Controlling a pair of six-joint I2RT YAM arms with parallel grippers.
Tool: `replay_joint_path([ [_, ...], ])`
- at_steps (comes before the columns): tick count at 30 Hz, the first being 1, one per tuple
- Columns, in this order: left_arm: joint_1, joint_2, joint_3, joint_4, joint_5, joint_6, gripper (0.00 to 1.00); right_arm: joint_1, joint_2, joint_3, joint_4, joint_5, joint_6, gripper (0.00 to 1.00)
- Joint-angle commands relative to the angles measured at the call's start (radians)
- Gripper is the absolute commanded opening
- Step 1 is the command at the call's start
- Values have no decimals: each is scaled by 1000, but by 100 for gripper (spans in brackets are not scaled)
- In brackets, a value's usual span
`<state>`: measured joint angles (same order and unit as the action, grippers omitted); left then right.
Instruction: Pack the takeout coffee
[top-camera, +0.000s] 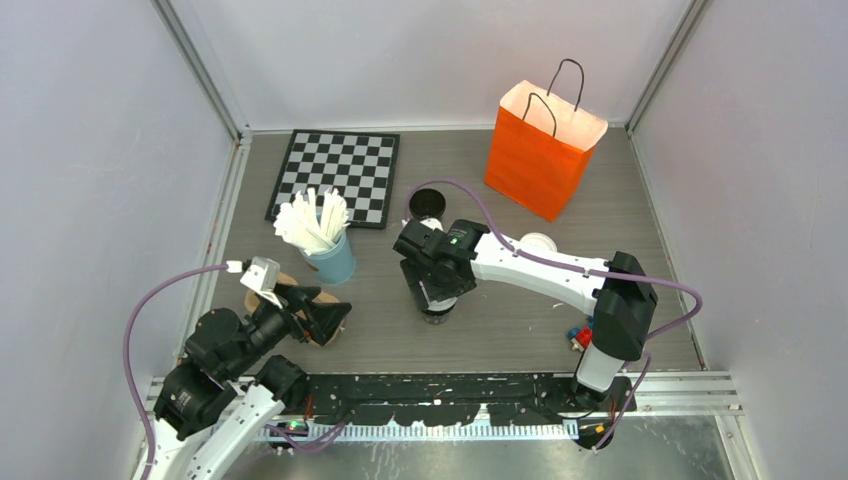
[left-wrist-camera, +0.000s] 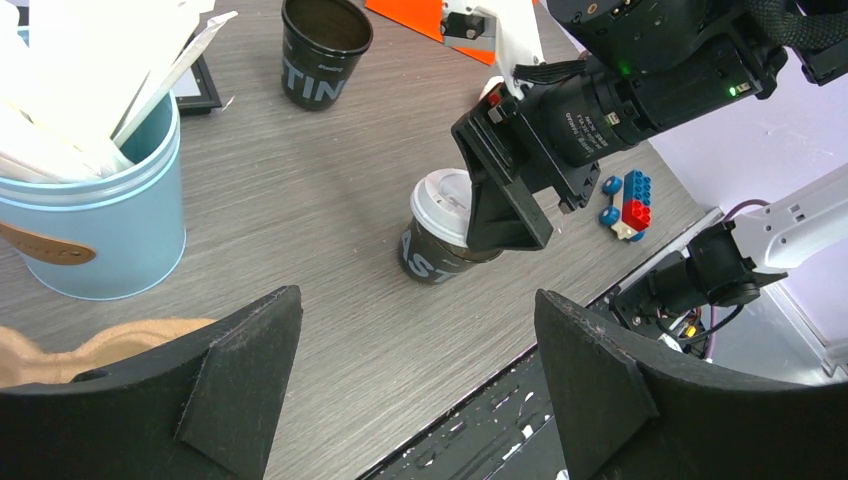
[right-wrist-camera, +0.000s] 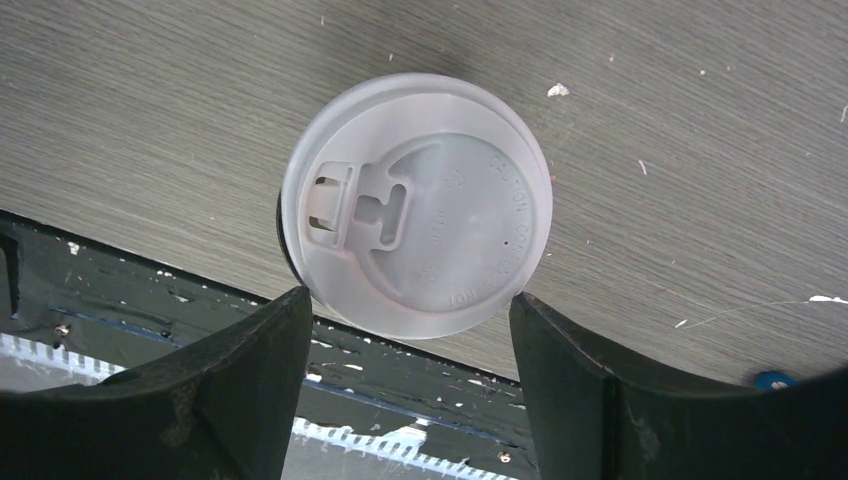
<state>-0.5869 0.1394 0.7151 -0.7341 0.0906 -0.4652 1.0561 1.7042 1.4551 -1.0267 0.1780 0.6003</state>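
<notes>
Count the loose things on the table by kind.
Black paper cups: 2, one open, one white-lidded
Another round white lid, underneath unseen: 1
Light-blue cup of white sticks: 1
Orange paper bag: 1
Black-and-white checkerboard: 1
Blue-and-red brick toy: 1
Brown pulp holder: 1
Total: 8

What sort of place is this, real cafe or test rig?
Most likely a lab test cell, not a cafe. Plain pale walls on metal framing box in a grey table, and unrelated props share it with the lidded black cup: a chessboard, a toy block car, an orange paper bag.
</notes>
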Motion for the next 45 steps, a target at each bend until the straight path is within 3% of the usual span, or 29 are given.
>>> replay_joint_path([
  [1,3,28,-2,24,3,7,88,-1,-15,-7,22,-33,10,76],
  [10,3,181,13,65,45,-16,83,-2,-46,-46,43,-41,26,73],
  [21,3,261,-85,213,125,-232,72,-2,-98,-94,76,-49,28,73],
  [36,3,313,-261,482,151,-394,74,-2,-140,-134,139,-97,-1,74],
  [45,3,405,-287,555,144,-444,74,-1,-174,-155,160,-113,-3,73],
])
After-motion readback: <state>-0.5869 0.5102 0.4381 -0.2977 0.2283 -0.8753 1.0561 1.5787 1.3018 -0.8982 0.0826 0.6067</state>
